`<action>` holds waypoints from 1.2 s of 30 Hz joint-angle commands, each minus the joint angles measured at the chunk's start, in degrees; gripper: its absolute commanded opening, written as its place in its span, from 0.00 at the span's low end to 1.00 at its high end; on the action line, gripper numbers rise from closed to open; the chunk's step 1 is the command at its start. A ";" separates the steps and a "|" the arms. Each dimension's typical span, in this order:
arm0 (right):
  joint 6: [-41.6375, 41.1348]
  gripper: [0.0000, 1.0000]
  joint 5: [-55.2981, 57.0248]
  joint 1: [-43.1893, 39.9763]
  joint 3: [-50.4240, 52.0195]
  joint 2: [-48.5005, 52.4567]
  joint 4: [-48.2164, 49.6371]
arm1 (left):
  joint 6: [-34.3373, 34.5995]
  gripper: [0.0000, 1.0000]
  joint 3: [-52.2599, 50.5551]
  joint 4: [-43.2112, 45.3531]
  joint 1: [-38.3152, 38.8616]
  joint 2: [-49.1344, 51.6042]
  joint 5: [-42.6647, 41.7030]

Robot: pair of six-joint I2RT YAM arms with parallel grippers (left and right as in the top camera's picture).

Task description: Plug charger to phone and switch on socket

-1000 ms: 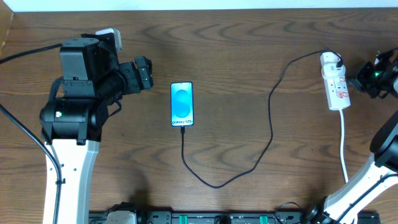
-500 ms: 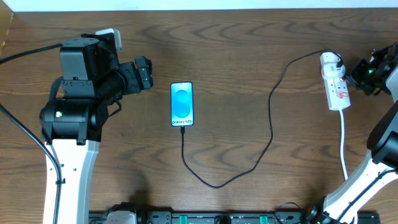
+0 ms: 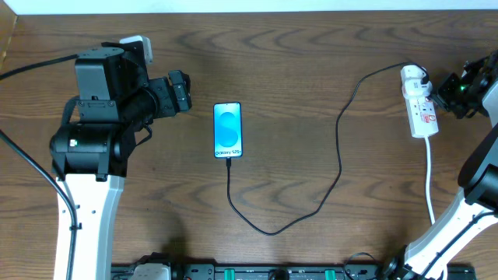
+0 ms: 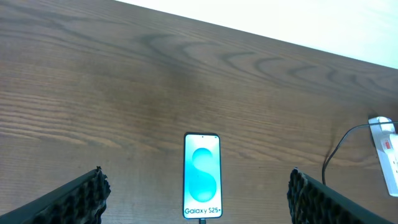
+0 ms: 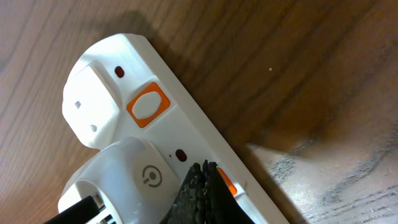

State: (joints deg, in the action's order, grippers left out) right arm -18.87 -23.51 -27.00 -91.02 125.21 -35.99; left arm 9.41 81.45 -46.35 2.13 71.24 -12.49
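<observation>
Left claw (image 3: 184, 92): off the surface (image 3: 311, 62) at the left, pointing toward the phone. It's wide open, and its fingers (image 4: 81, 199) sit at the two bottom corners of the wrist view with nothing held between them.

Phone (image 3: 228, 130): flat, screen up and lit blue, left of centre. Nothing near it or blocking it.

Black cable (image 3: 340, 148): meets the phone's bottom edge, drops toward the near edge, loops right, then climbs to the far right. The tip looks seated in the phone, but it's too small to confirm.

Power strip (image 3: 421, 105): far right, lying lengthwise. The cable ends in the white plug (image 5: 134, 171) at its far end. Its white cord (image 3: 430, 179) runs toward the near edge.

Right claw (image 5: 202, 190): shut, tips pressed together, holding nothing. It's down on the strip's face just beside the plug. One orange switch (image 5: 148, 105) is in plain view. The tips half cover a second orange switch (image 5: 227, 182), and whether they actually touch it I can't tell.
</observation>
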 commanded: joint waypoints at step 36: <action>2.47 0.01 0.87 7.78 2.19 2.47 -4.55 | 0.33 0.94 0.31 -0.15 -0.20 -0.09 0.57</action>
State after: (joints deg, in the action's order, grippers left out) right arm -17.37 -16.64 -24.25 -91.81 124.77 -37.47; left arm 9.41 81.45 -46.35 2.13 71.24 -12.49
